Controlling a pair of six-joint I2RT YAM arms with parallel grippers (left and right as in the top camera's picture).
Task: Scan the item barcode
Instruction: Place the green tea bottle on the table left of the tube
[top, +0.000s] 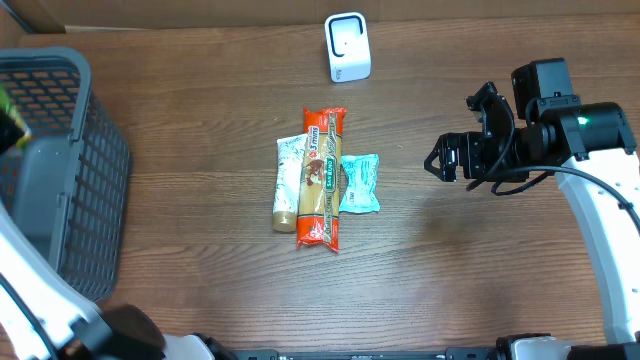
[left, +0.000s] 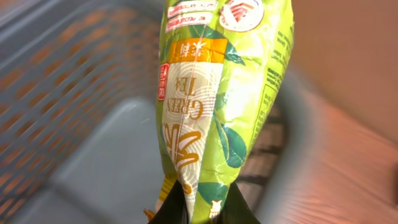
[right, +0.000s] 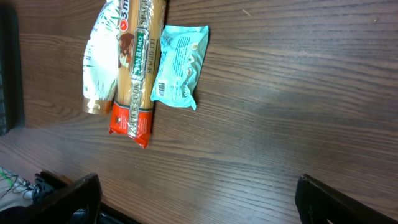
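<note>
Pinching a green tea packet (left: 217, 112), left pincer (left: 202, 210) hovers above basket (left: 74, 93).

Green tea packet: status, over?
Left gripper shut on green tea packet, over grey basket. Right gripper open, holding nothing. White scanner at table's far edge, unobstructed.

Green tea packet (left: 217, 106) — lime green with dark leaves, an orange band and a white panel. Basket (top: 60, 160): grey mesh. At frame centre, an orange-red spaghetti pack (top: 322, 180), a teal pouch (top: 359, 183) and a white-and-green tube (top: 289, 182) — on a dark brown wood-grain counter (top: 200, 100).
</note>
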